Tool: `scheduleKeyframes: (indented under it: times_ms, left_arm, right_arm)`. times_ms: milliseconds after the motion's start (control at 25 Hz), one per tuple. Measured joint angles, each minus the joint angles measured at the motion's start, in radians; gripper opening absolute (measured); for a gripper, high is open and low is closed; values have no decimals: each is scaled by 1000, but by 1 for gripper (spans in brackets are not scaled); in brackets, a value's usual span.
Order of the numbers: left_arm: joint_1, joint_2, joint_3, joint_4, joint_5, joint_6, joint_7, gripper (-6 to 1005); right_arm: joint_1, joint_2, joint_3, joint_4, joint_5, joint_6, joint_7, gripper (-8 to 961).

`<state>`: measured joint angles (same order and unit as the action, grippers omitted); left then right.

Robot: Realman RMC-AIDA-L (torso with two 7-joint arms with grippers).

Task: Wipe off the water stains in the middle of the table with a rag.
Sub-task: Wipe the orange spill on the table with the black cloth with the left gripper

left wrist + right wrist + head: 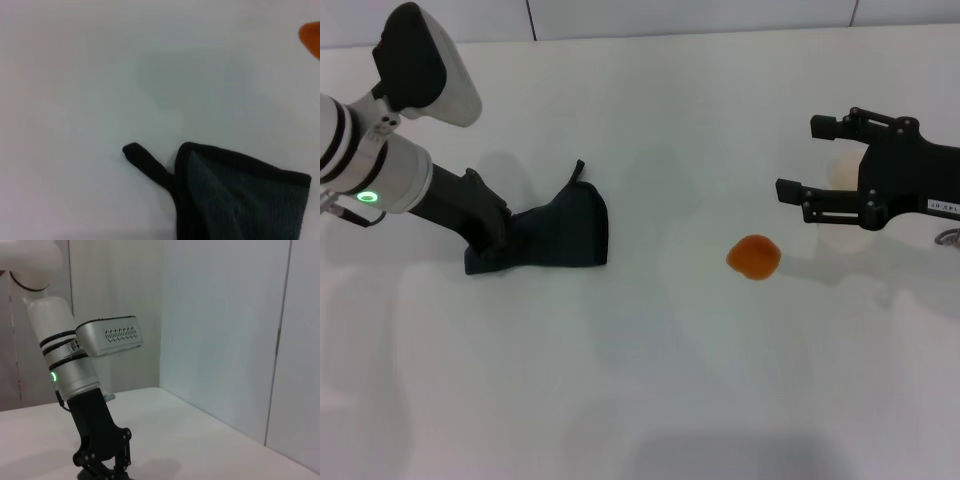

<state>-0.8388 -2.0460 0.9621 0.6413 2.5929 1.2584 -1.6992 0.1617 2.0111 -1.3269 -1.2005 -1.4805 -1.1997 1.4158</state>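
Left end effector (488, 238) tips buried in the rag (555, 233), so its opening can't be made out; it bears on the rag's left end, arm slanting down from far left; rag lies left of centre on the desk (650, 380); stain (754, 257) well apart, right of centre; right end effector (802, 160) wide open, empty, hovering just right of the stain.
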Motion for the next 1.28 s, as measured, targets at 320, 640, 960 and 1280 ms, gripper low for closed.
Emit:
scheduleKeyframes:
  times_ms: [320,640,960,1280]
  left_arm:
    - [-18,-14,0,-1,-44,-11,37,103]
    - [-77,-34,19,-71,-214,-96,115,103]
    - [-158,-38,33,-227,-343,-226,214,103]
    - [-188,-46,77,-335,-499,-289,307,103]
  right_arm:
    - [-1,0,0,0,5,-1,0,856]
    - [4,0,0,-1,8,0,0,857]
    - [4,0,-4,-3,8,-1,-3,856]
    - [4,0,-10,4,20,-3,-19,856]
